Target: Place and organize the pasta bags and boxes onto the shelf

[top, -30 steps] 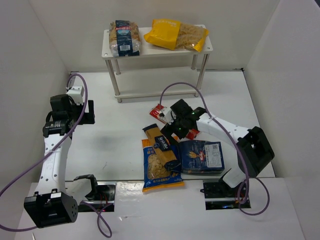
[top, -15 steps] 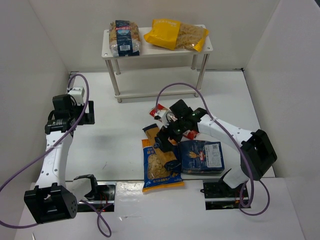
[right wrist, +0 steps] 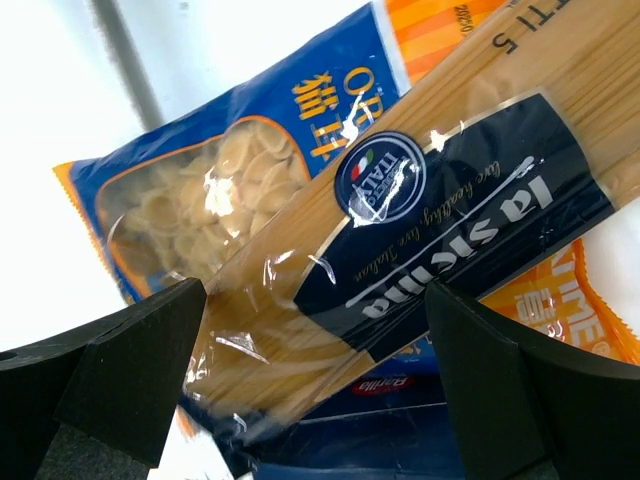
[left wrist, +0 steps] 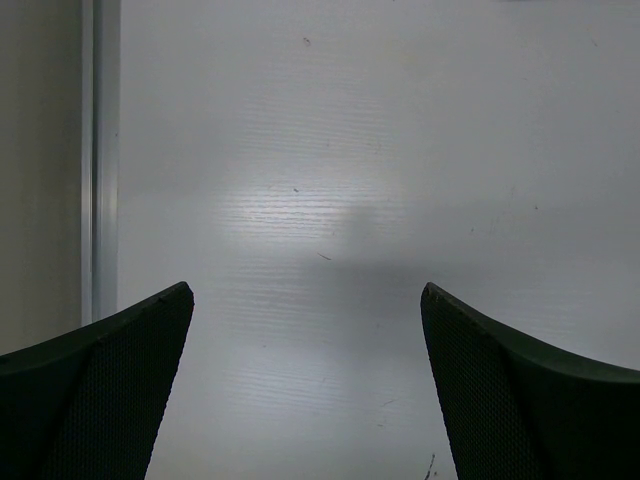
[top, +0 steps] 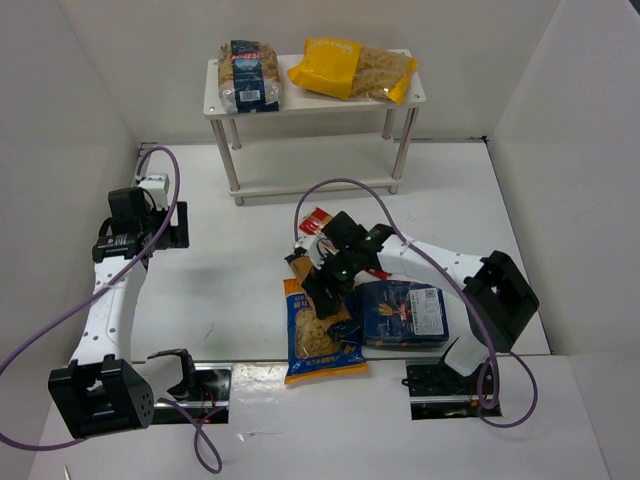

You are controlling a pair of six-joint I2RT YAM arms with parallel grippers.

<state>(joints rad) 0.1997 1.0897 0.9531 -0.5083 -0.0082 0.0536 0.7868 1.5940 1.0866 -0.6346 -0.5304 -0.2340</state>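
Two of the six packs are already placed on the top tier of the shelf [top: 214, 98]: the clear blue-labelled bag [top: 250, 76] on the left and the yellow bag [top: 350, 68] on the right, lying side by side. Four packs are left on the tabletop [top: 230, 290], gathered in front of the right arm. The long yellow pack with the blue label [right wrist: 440, 220] is laid slantwise across the blue-orange windowed bag [top: 320, 345]. The dark blue flat pack [top: 405, 315] is set just beside that bag on its right. The long red pack [top: 316, 220] is partly hidden behind the arm, nearer the shelf.

The right pincer [right wrist: 320, 370] is held wide open just over the long yellow pack, one finger on each side of it, and nothing is gripped. The left pincer [left wrist: 305, 380] is also spread open, over bare tabletop well apart from the packs, and nothing is held in it.

The task is judged to be about a third done. The long yellow pack appears to be the one taken up next.
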